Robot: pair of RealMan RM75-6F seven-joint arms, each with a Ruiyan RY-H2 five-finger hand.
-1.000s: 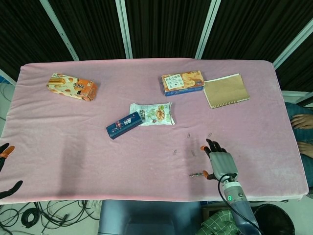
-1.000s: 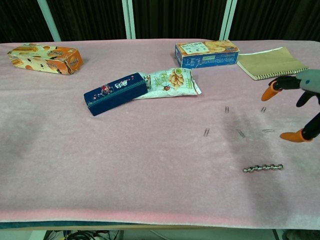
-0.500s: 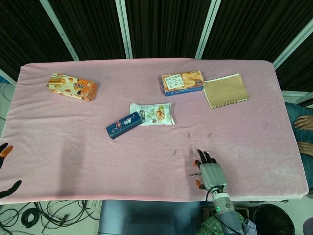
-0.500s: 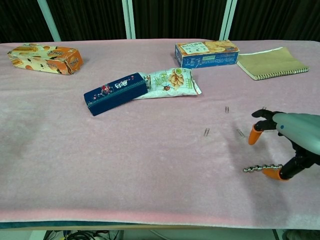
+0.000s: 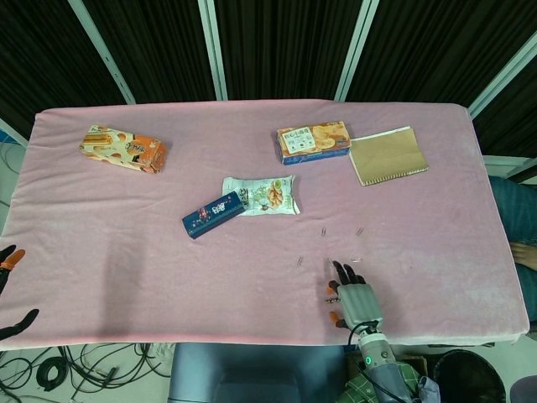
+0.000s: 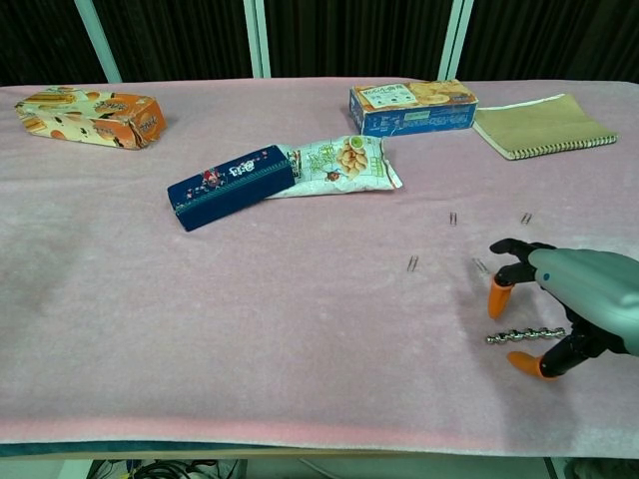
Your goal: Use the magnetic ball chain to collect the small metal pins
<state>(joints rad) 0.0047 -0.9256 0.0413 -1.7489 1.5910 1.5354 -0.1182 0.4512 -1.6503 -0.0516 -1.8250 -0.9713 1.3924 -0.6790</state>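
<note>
A pink cloth-covered table [image 6: 200,329] carries every object shown. Toward its far right corner lies a tan spiral-bound notebook [image 6: 543,124], with a blue-and-orange biscuit box [image 6: 412,107] just beside it on the left; an orange snack box [image 6: 90,115] sits well apart at the far left. Near the centre, a dark blue carton [image 6: 232,186] lies at an angle, its right end touching a green-and-white snack packet [image 6: 339,165]. The right hand [image 6: 574,307], grey with orange fingertips [image 6: 497,296], hovers low over the near right part of the cloth, its fingers spread and curved downward, holding nothing; one fingertip stands on the far side and another on the near side of the magnetic ball chain [image 6: 525,335]. The chain lies flat on the cloth as a short, nearly straight string of silvery beads, its long axis running left to right along the near table edge, the right end slightly farther from the camera and passing under the palm. In the head view the left hand [image 5: 10,285] appears only in part at the frame's left edge, off the table, fingers apart and empty. Small metal pins [image 6: 412,263] lie scattered on the cloth beyond and to the left of the chain, separate from it.
</note>
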